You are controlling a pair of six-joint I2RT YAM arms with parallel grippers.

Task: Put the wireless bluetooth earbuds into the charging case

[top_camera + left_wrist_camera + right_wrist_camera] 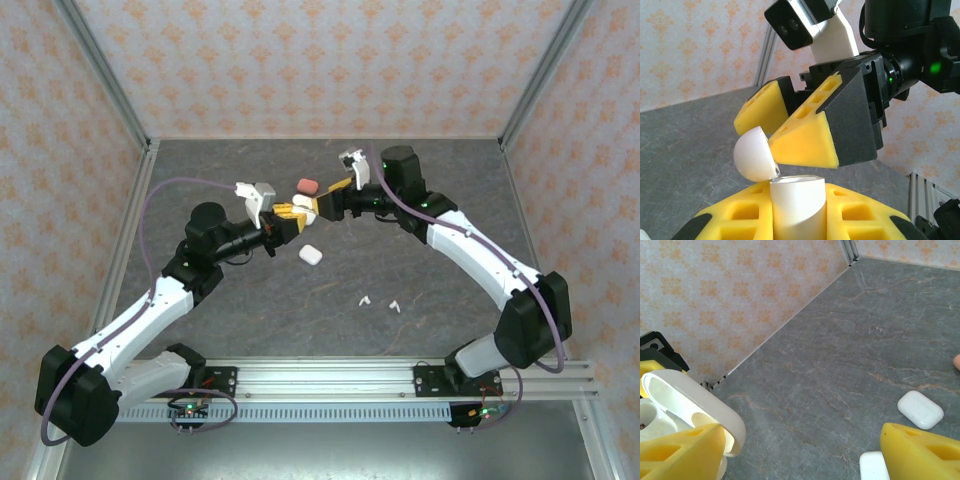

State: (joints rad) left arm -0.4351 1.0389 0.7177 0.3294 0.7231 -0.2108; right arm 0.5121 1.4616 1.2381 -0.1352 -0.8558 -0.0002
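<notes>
Left hand (283,216) is gripping the open charging case (797,205), right hand (322,206) gaping wide at its lid (754,152), earbuds (366,298) lying basewards of the case, nearer the right arm (470,255).

- grey tabletop (450,180), veined like marble, perhaps a printed mat;
- cream walls (320,60) with orange floral motifs on three sides;
- aluminium corner posts (103,70) at the back;
- slotted aluminium rail (320,375) along the near edge

The grey marbled table (440,190) carries a pink case (307,184), two white cases (309,254) and two white earbuds (366,299).
</notes>
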